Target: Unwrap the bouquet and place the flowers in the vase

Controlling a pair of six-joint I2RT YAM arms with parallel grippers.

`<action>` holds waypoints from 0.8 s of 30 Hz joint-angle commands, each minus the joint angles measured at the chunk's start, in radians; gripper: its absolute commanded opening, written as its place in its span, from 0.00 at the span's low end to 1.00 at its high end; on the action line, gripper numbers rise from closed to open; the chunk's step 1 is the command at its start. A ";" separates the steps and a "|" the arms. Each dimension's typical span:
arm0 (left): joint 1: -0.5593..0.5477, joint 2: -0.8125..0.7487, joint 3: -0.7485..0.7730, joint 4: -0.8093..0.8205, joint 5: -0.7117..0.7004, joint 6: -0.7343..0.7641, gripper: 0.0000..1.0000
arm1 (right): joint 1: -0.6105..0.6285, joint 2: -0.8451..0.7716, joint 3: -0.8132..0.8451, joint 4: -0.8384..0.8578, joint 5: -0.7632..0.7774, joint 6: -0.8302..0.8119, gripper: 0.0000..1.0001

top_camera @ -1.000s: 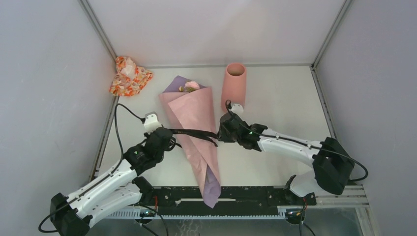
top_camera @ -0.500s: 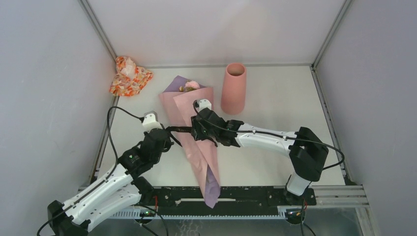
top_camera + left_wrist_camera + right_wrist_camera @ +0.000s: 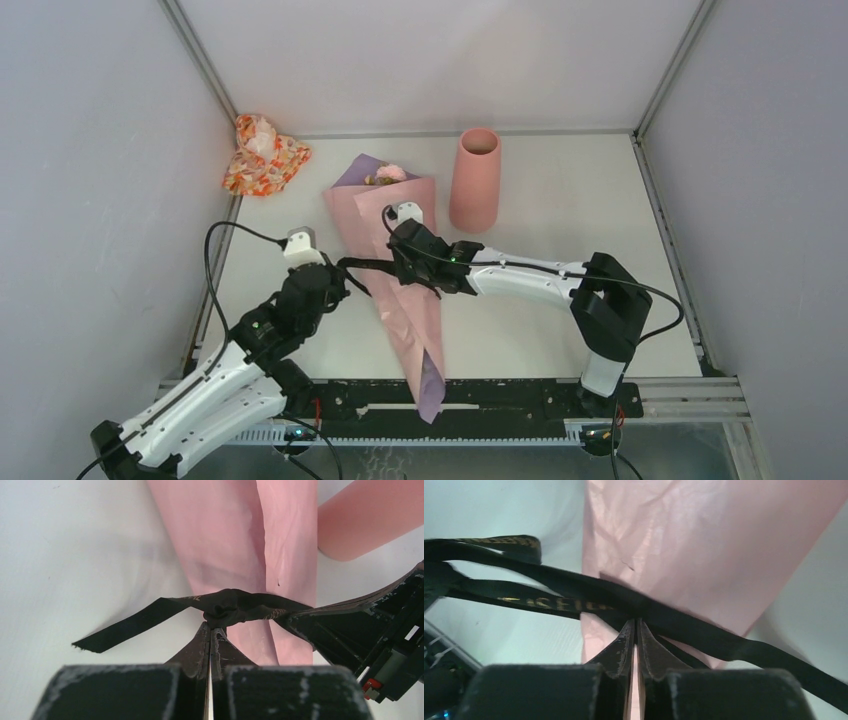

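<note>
— Where does the bouquet (image 3: 420,320) lie?

— Flat on the table (image 3: 560,200), its flowers (image 3: 390,173) at the far, wide end, just left of the upright vase (image 3: 475,180).

— And the claws?

— The left gripper (image 3: 210,627) is pressed together on the black ribbon (image 3: 365,264) beside the cone. The right gripper (image 3: 636,622), over the paper, pinches that same ribbon.

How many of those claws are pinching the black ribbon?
2: the left gripper on the black ribbon just left of the bouquet, the right gripper over its pink paper.
</note>
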 commanded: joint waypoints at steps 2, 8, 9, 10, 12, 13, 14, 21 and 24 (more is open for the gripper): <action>0.007 -0.005 0.079 -0.057 -0.080 -0.009 0.01 | -0.009 -0.035 0.039 -0.080 0.133 0.030 0.07; 0.007 -0.019 0.100 -0.181 -0.194 -0.119 0.01 | -0.047 -0.098 -0.013 -0.181 0.229 0.126 0.02; 0.006 -0.026 0.103 -0.193 -0.204 -0.130 0.01 | -0.057 -0.109 -0.030 -0.186 0.229 0.135 0.03; 0.007 -0.035 0.107 -0.205 -0.216 -0.142 0.02 | -0.065 -0.120 -0.046 -0.189 0.231 0.146 0.02; 0.008 -0.048 0.112 -0.211 -0.224 -0.145 0.03 | -0.084 -0.135 -0.072 -0.197 0.227 0.159 0.02; 0.009 -0.054 0.116 -0.212 -0.224 -0.145 0.03 | -0.092 -0.139 -0.080 -0.205 0.228 0.167 0.01; 0.007 -0.056 0.118 -0.210 -0.223 -0.142 0.04 | -0.098 -0.145 -0.086 -0.200 0.226 0.164 0.02; 0.008 -0.021 0.102 -0.147 -0.156 -0.112 0.04 | 0.051 -0.166 -0.077 -0.036 0.156 -0.012 0.41; 0.008 -0.004 0.100 -0.134 -0.152 -0.108 0.04 | 0.085 -0.131 -0.061 -0.009 0.118 -0.027 0.42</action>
